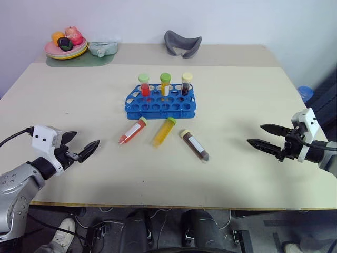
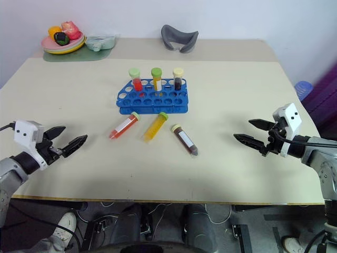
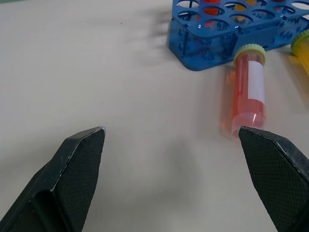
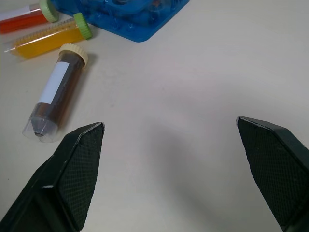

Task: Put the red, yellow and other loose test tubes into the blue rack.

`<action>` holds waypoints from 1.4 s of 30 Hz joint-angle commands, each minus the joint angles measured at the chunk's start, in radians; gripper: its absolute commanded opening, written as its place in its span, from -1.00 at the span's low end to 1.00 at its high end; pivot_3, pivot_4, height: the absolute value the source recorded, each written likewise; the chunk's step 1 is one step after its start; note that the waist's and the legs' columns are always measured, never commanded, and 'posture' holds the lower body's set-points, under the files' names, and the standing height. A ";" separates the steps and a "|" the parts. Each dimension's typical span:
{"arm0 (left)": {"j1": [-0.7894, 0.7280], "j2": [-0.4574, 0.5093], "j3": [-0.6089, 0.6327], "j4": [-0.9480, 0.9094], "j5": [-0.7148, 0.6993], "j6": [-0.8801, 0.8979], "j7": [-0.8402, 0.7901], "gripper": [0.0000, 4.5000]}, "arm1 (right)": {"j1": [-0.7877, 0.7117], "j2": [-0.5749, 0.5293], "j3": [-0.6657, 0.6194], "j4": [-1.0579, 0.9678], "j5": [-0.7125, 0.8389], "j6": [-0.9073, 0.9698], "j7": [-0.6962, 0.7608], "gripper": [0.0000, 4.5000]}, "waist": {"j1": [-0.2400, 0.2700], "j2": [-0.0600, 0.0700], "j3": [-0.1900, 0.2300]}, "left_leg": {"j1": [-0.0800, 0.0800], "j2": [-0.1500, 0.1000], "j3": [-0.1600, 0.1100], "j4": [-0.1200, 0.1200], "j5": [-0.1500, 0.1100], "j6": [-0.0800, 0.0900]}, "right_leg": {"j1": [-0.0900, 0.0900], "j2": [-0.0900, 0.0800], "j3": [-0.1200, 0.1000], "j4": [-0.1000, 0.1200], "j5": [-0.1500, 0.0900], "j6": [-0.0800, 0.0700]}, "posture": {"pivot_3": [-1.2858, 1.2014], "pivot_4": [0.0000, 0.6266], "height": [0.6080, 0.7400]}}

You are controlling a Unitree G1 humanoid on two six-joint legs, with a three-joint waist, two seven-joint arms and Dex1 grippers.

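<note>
You have three loose test tubes [image 1: 165,135] lying on the beige counter [image 1: 253,95] just before the blue rack [image 1: 159,103], which already holds three capped tubes [image 1: 165,83]. Behind the rack sit a fruit plate [image 1: 66,49] and a grey object [image 1: 182,43]. Left pincer [image 1: 82,148] and right pincer [image 1: 261,136] gape wide, empty, well apart from it.

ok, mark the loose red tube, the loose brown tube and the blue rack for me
loose red tube [image 1: 132,132], left eye view, middle of its body lying on the table.
loose brown tube [image 1: 195,146], left eye view, on its white label.
blue rack [image 1: 158,112], left eye view, front edge of the top tier.
</note>
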 commanded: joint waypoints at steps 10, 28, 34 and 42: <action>-0.011 -0.010 0.023 -0.062 -0.013 0.004 0.038 1.00 | -0.061 0.026 0.029 0.010 -0.005 -0.035 -0.015 0.98 | 0.001 0.000 0.000 | 0.000 0.000 0.000 0.000 0.000 0.000 | 0.000 0.000 0.000 0.000 0.000 0.000 | 0.03 -0.52 -0.07; -0.129 -0.049 -0.059 -0.009 -0.018 -0.003 0.056 1.00 | -0.047 0.032 -0.016 -0.021 0.002 -0.020 -0.112 0.98 | 0.001 0.000 0.000 | 0.000 0.000 0.000 0.000 0.000 0.000 | 0.000 0.000 0.000 0.000 0.000 0.000 | 0.03 -0.52 -0.07; -0.157 -0.062 -0.086 0.007 -0.028 -0.008 0.030 1.00 | -0.024 0.054 -0.017 -0.034 -0.022 -0.011 -0.186 0.98 | 0.002 0.000 0.000 | 0.000 0.000 0.000 0.000 0.000 0.000 | 0.000 0.000 0.000 0.000 0.000 0.000 | 0.03 -0.52 -0.07; -0.216 -0.075 -0.145 0.035 -0.025 -0.010 -0.014 1.00 | -0.026 0.005 -0.010 -0.211 -0.009 0.081 -0.236 0.98 | 0.001 0.000 0.000 | 0.000 0.000 0.000 0.000 0.000 0.000 | 0.000 0.000 0.000 0.000 0.000 0.000 | 0.03 -0.52 -0.07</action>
